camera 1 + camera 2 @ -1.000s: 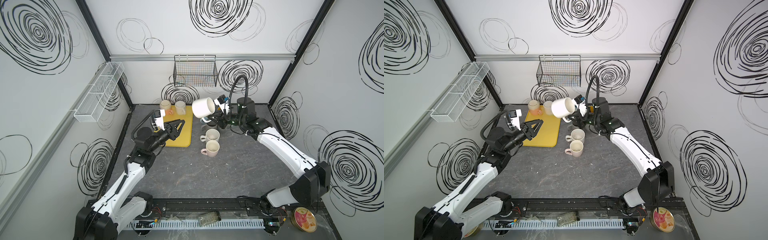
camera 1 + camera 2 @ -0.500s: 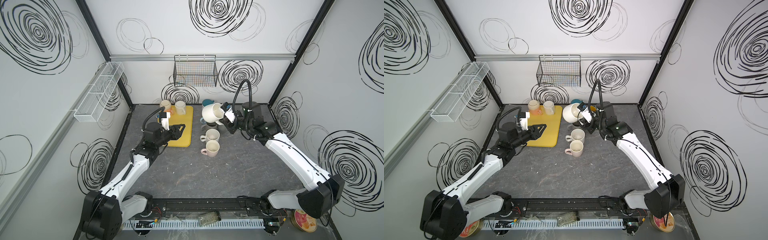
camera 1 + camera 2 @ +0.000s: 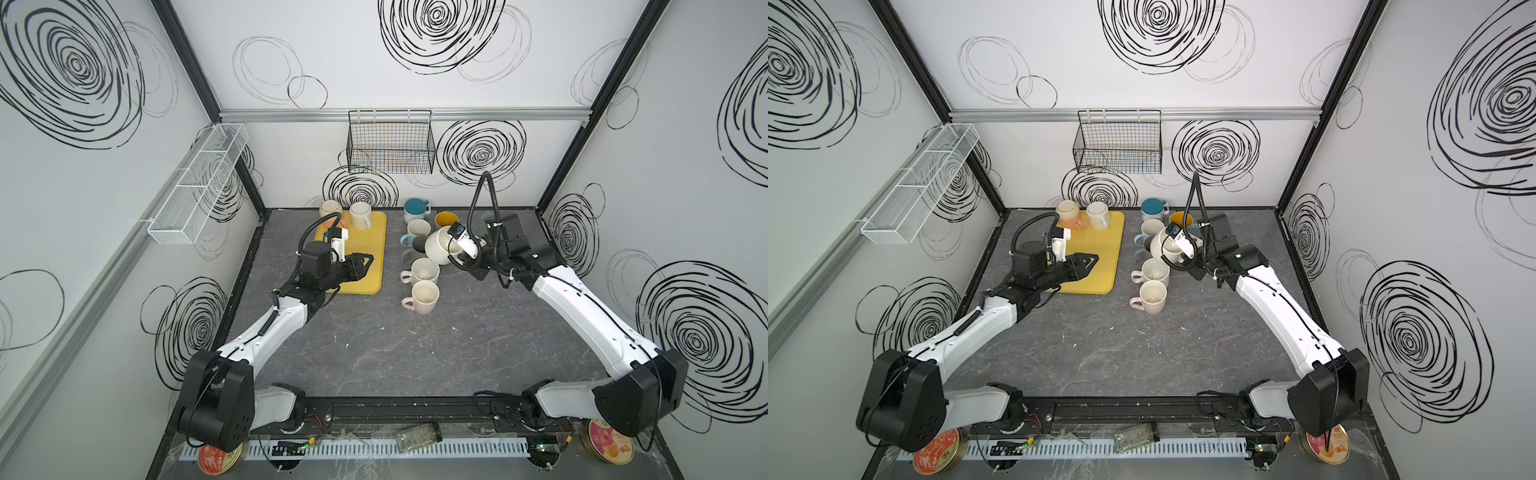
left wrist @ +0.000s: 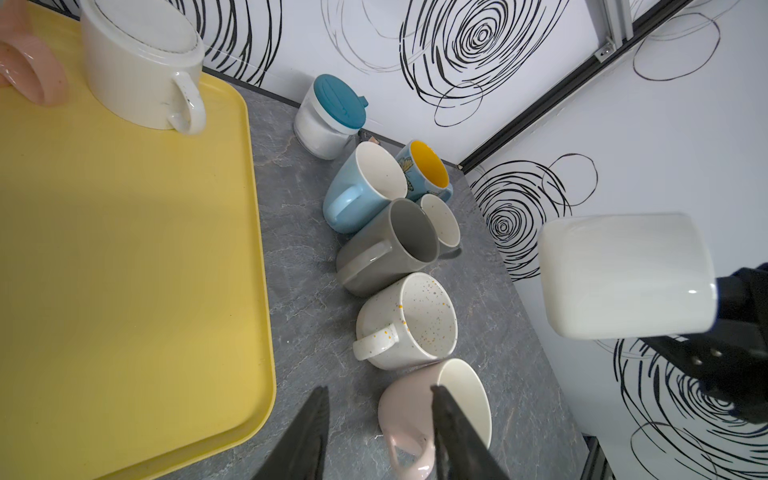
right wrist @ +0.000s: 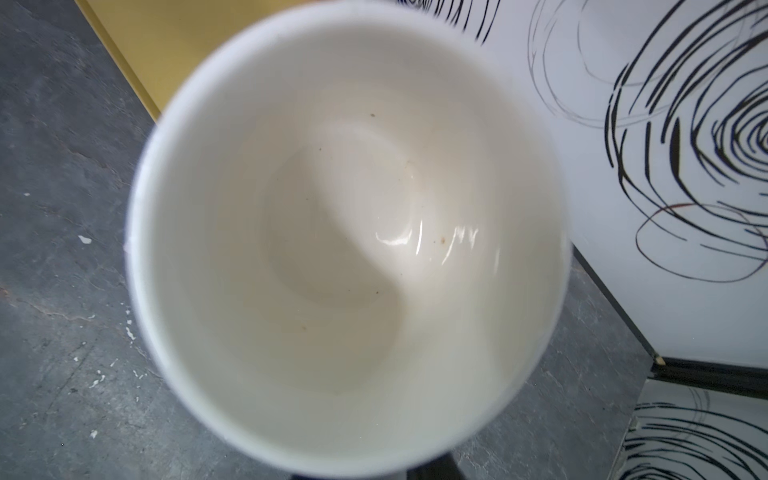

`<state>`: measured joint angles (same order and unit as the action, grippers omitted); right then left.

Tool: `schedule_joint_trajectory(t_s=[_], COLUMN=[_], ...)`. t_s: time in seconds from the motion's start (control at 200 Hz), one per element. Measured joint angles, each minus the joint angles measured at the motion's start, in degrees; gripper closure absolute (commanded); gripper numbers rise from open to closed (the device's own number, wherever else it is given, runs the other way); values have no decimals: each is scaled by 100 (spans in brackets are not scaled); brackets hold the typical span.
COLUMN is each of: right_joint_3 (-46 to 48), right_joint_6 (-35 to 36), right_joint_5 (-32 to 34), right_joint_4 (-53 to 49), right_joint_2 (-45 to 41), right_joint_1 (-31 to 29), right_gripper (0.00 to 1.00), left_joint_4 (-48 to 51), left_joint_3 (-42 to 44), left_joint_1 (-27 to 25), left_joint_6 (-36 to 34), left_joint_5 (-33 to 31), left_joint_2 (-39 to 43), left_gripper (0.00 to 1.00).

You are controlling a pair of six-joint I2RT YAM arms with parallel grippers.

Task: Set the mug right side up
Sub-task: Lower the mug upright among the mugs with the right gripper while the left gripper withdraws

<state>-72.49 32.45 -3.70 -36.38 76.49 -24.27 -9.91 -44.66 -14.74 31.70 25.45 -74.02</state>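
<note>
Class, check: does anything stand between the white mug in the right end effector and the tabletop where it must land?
Possibly. In both top views the white mug, held aloft by the right end effector, overlaps the upright grey mug, so that may sit beneath it. Bare tabletop lies just beside.

An upside-down mug (image 4: 141,62) stands in a corner of the yellow tray (image 4: 124,249). Beside the tray's edge, mugs (image 4: 386,249) line the tabletop (image 4: 299,232). The right gripper (image 4: 725,293) holds a white mug (image 4: 623,274) sideways, aloft.
</note>
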Motion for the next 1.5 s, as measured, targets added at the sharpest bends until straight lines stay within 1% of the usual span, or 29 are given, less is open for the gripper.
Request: schedule_joint_trajectory(t_s=[0.22, 0.455, 0.766, 0.916, 1.181, 1.301, 1.406, 1.501], right_joint_3=[168, 267, 297, 297, 435, 442, 442, 492], right_joint_6=[170, 201, 234, 302, 623, 706, 767, 874], right_joint_5=[442, 1038, 1471, 1453, 1165, 1119, 1126, 1121], right_joint_4=[-256, -295, -254, -151, 490, 664, 841, 1027], right_joint_2=[181, 868, 1751, 2048, 2087, 2249, 2413, 2426], right_joint_1=[323, 323, 302, 302, 299, 271, 258, 258], right_gripper=[100, 100, 100, 100, 100, 100, 97, 89], left_joint_4=[7, 20, 52, 149, 339, 382, 426, 505], left_joint_3=[0, 0, 0, 0, 0, 2, 2, 2], left_joint_1=[13, 57, 83, 103, 129, 136, 136, 136], left_joint_6=[-66, -107, -151, -201, -260, -262, -262, -267], left_joint_5=[87, 153, 179, 177, 166, 136, 103, 59], left_joint_2=[-17, -17, -44, -44, -44, -44, -42, -31], left_gripper=[57, 57, 57, 57, 56, 56, 56, 55])
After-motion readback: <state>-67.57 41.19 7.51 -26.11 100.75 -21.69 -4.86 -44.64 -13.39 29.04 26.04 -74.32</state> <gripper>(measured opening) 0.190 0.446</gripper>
